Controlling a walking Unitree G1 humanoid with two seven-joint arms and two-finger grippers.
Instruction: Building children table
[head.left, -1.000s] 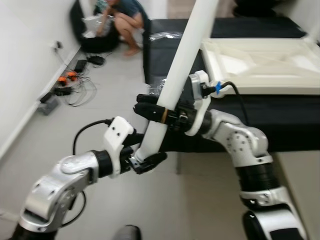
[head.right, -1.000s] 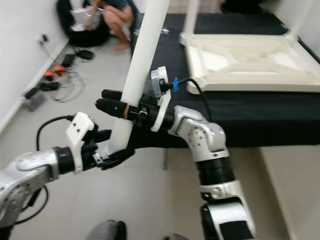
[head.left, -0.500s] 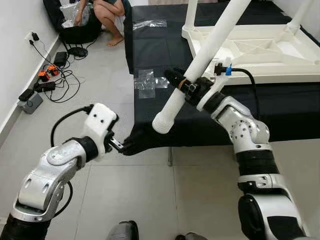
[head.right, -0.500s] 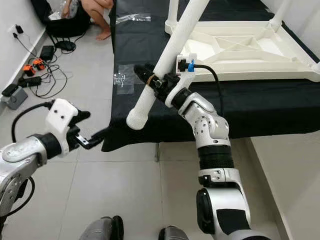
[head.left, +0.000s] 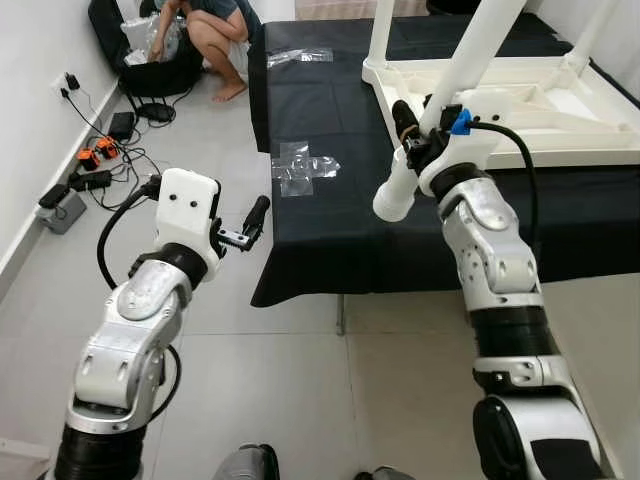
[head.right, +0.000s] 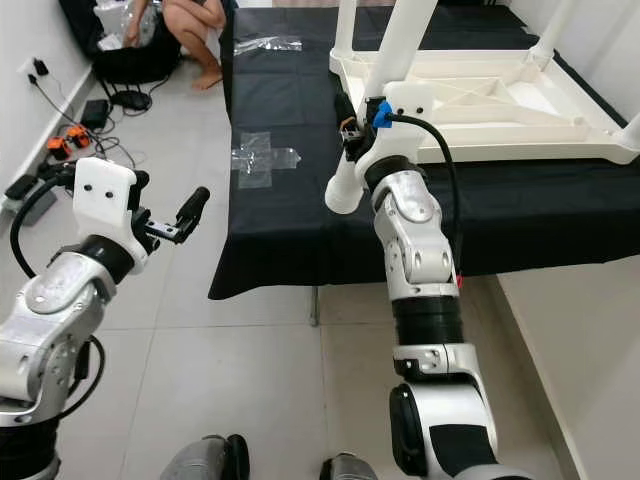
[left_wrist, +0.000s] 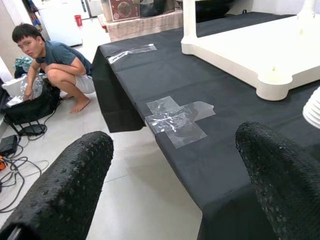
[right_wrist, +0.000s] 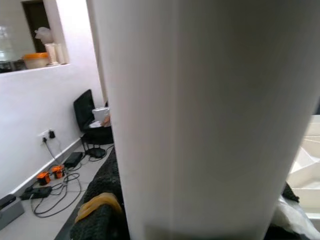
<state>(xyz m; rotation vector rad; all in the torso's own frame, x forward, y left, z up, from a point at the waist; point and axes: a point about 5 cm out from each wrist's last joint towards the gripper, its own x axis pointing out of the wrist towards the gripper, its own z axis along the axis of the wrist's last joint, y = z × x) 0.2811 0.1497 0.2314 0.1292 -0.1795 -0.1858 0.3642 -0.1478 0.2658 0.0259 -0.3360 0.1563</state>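
Observation:
An upside-down white children's table (head.left: 530, 152) lies on a black-covered surface (head.left: 310, 230), with a white leg (head.left: 381, 30) standing upright at its far corner. My right gripper (head.left: 412, 135) is shut on a loose white table leg (head.left: 455, 75), holding it tilted at the table's near corner, its lower end (head.right: 341, 195) hanging over the black cloth. In the right wrist view that leg (right_wrist: 200, 115) is close against the camera. My left gripper (head.left: 252, 222) hovers over the floor left of the black surface, open, with nothing between its fingers (left_wrist: 65, 190).
A person (head.left: 205, 30) crouches by a black bag at the far left wall. Cables and orange plugs (head.left: 95, 160) lie on the floor along that wall. Strips of clear tape are stuck on the black cloth. Grey tiled floor (head.left: 300, 380) lies in front of me.
My left gripper has left the leg's lower end and drawn back to the left. My right gripper has carried the leg forward and right to the table's near corner. The camera has shifted.

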